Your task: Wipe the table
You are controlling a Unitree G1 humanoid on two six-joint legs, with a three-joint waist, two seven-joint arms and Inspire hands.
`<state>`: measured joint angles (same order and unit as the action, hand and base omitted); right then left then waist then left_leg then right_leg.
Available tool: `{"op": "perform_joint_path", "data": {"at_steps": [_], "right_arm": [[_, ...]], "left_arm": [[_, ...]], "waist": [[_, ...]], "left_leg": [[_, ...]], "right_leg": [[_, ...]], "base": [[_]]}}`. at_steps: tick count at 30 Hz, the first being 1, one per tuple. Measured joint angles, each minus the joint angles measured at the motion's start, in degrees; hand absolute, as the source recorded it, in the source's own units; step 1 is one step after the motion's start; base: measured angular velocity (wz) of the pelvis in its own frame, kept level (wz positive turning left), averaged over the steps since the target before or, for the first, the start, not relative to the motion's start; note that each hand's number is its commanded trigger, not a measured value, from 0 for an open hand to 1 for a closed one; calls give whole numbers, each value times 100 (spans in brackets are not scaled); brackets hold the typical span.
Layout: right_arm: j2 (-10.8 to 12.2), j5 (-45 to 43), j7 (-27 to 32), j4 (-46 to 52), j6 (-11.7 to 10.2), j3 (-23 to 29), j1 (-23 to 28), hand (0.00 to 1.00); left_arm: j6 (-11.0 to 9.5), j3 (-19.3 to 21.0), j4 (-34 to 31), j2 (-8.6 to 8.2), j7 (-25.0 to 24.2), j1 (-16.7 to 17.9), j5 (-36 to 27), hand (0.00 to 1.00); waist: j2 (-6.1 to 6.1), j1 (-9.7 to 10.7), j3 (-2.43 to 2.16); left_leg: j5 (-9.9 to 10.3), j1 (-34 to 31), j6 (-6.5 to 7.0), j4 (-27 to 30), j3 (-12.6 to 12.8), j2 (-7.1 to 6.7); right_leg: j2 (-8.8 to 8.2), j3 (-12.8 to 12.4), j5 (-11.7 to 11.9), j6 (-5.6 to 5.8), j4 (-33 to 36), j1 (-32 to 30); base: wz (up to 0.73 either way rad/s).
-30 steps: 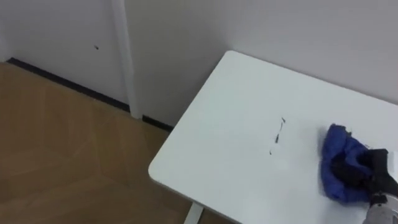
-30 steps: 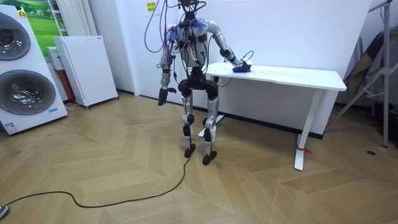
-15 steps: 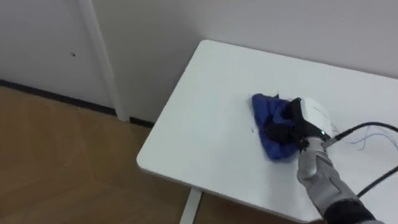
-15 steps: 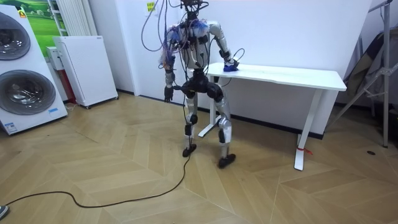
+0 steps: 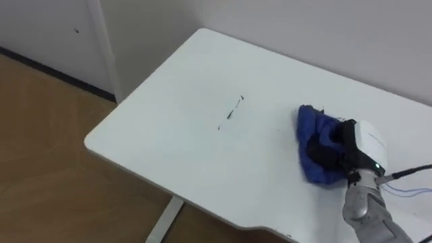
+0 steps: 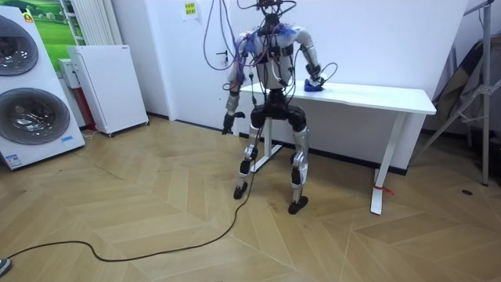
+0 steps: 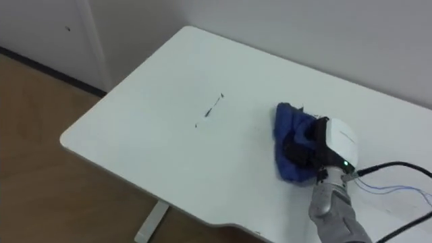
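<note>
Table (image 5: 169,128), blue cloth (image 5: 312,128) now farther from dark streak (image 5: 231,112), fingers (image 5: 325,152) of right hand (image 5: 364,140) curled round it

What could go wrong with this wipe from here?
1. The dark mark lies apart from the cloth, toward the robot's left. A short stroke may stop before reaching it.
2. The cloth is bunched up in the right hand, so probably little of it lies flat on the table. It may smear the mark or slide over it rather than lift it.
</note>
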<state>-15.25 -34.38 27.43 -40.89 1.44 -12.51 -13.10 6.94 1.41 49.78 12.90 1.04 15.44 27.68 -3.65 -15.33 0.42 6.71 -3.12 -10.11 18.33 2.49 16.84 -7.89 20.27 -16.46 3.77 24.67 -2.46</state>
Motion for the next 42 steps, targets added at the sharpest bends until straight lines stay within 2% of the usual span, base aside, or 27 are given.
{"op": "perform_joint_path", "data": {"at_steps": [2,4,6,7,8,10,12,13,14,15,16,17,19,21,24,26,27,29,31,32,34,35,37,39,40,41,42], "right_arm": [[82,-349,-287,195,198,-110,-283,100],[90,-591,-491,426,198,-290,-452,100],[84,-614,-554,520,125,-360,-475,100],[60,-583,-552,519,101,-345,-448,100],[16,-479,-527,505,2,-251,-429,100],[-124,-264,-315,357,-334,14,-201,100],[-171,-86,-18,275,-620,448,154,100],[-202,151,192,210,-801,830,484,100],[-229,319,398,189,-912,1229,881,100],[-233,353,551,142,-984,1631,1184,100],[-234,369,599,85,-998,1788,1300,100],[-260,480,634,-105,-1012,2023,1450,100],[-357,681,603,-386,-987,2173,1574,100],[-370,685,561,-391,-808,2254,1593,100],[-367,595,503,-369,-492,2052,1274,100],[-365,172,433,-230,-29,1631,866,100],[-357,91,381,-116,93,1487,782,100],[-270,-210,34,364,367,647,435,100],[-110,-458,-271,381,363,12,-130,100],[-28,-534,-456,392,339,-225,-454,100],[-24,-591,-641,580,305,-281,-678,100],[-26,-570,-643,638,298,-279,-753,100],[-57,-336,-633,556,182,-239,-809,100],[-173,-275,-626,346,58,-22,-629,100],[-340,-237,-580,200,12,190,-257,100],[-376,47,-402,110,-256,567,120,100],[-380,106,-311,82,-339,742,297,100]], "left_arm": [[16,-3,11,-31,0,-9,6,0],[22,-3,48,-62,0,-21,-7,0],[40,-15,-13,-88,0,-1,-66,0],[73,-18,-126,-78,0,137,-74,0],[129,-6,-353,-70,18,347,-77,0],[169,89,-382,-65,26,519,-72,0],[187,316,-377,-66,46,746,-49,0],[188,519,-376,-62,58,847,11,0],[192,731,-390,-66,65,908,111,0],[201,952,-492,-82,69,967,230,0],[202,1064,-558,-81,70,980,280,0],[200,1226,-730,-61,102,988,343,0],[172,1313,-858,-27,139,949,350,0],[113,1289,-848,-85,177,791,350,0],[58,994,-747,-124,269,582,326,0],[80,738,-557,-142,327,459,284,0],[103,674,-550,-147,329,441,287,0],[165,405,-402,-143,333,359,268,0],[235,258,-417,-137,316,347,210,0],[262,160,-480,-134,238,340,197,0],[307,127,-763,-128,104,456,187,0],[314,114,-900,-89,77,597,184,0],[361,119,-916,-44,56,795,157,0],[391,179,-920,-41,55,1002,157,0],[384,236,-930,-32,55,1100,173,0],[380,339,-930,-33,54,1177,183,0],[380,389,-930,-30,54,1238,202,0]], "waist": [[8,-127,11],[73,-257,58],[163,-222,89],[172,-221,93],[187,-213,57],[264,-125,30],[288,189,3],[203,448,16],[149,609,-20],[89,717,-66],[104,747,-90],[-8,806,-106],[-117,866,-131],[-128,855,-134],[11,660,-107],[165,387,-102],[188,347,-85],[224,99,-68],[164,41,-9],[132,13,44],[87,-165,61],[62,-232,47],[61,-224,44],[54,-76,40],[45,18,34],[24,206,16],[26,277,10]], "left_leg": [[153,-137,120,238,68,-28],[246,-153,126,272,77,-134],[428,-136,110,219,82,-432],[519,-99,209,112,71,-716],[513,-64,310,-38,41,-884],[460,-20,362,-210,-18,-960],[410,8,417,-299,-42,-1031],[365,61,487,-354,-30,-1136],[327,151,546,-447,-20,-1239],[325,212,569,-485,-24,-1299],[322,231,575,-484,-22,-1322],[322,294,577,-485,-21,-1370],[377,385,664,-480,-17,-1399],[448,467,716,-481,13,-1405],[569,575,744,-477,15,-1369],[643,612,749,-476,-27,-1316],[643,618,749,-485,-33,-1307],[636,612,743,-548,-39,-1289],[622,533,717,-550,-116,-1267],[599,465,700,-556,-180,-1266],[565,337,694,-557,-300,-1276],[544,328,700,-557,-386,-1287],[533,348,702,-549,-451,-1296],[526,351,714,-532,-452,-1310],[517,375,727,-534,-448,-1327],[506,419,746,-540,-431,-1366],[506,470,746,-560,-394,-1368]], "right_leg": [[166,-150,47,-129,2,-171],[272,-287,112,-237,-23,-267],[316,-391,181,-298,-116,-263],[320,-556,194,-299,-156,-298],[314,-653,267,-307,-230,-365],[299,-644,342,-294,-375,-334],[255,-592,364,-253,-527,-179],[190,-581,337,-191,-613,-27],[114,-590,305,-127,-692,109],[75,-591,316,-75,-798,236],[60,-591,331,-48,-853,295],[23,-587,351,-12,-938,406],[13,-583,383,43,-1055,576],[14,-597,440,86,-1103,669],[71,-584,586,70,-1102,633],[176,-556,725,-16,-1098,533],[192,-556,753,-37,-1099,509],[243,-589,810,-105,-1059,328],[297,-586,832,-144,-1066,242],[308,-561,826,-157,-1078,192],[314,-490,827,-161,-1123,138],[314,-430,828,-161,-1180,159],[306,-353,822,-151,-1212,205],[267,-198,807,-127,-1217,332],[237,-100,801,-117,-1214,428],[195,-19,782,-87,-1235,567],[188,-22,782,-87,-1245,626]], "base": [[-38],[-34],[8],[4],[0],[5],[53],[81],[78],[44],[17],[8],[3],[-16],[-64],[-87],[-66],[-56],[-14],[21],[32],[34],[43],[61],[75],[69],[50]]}}
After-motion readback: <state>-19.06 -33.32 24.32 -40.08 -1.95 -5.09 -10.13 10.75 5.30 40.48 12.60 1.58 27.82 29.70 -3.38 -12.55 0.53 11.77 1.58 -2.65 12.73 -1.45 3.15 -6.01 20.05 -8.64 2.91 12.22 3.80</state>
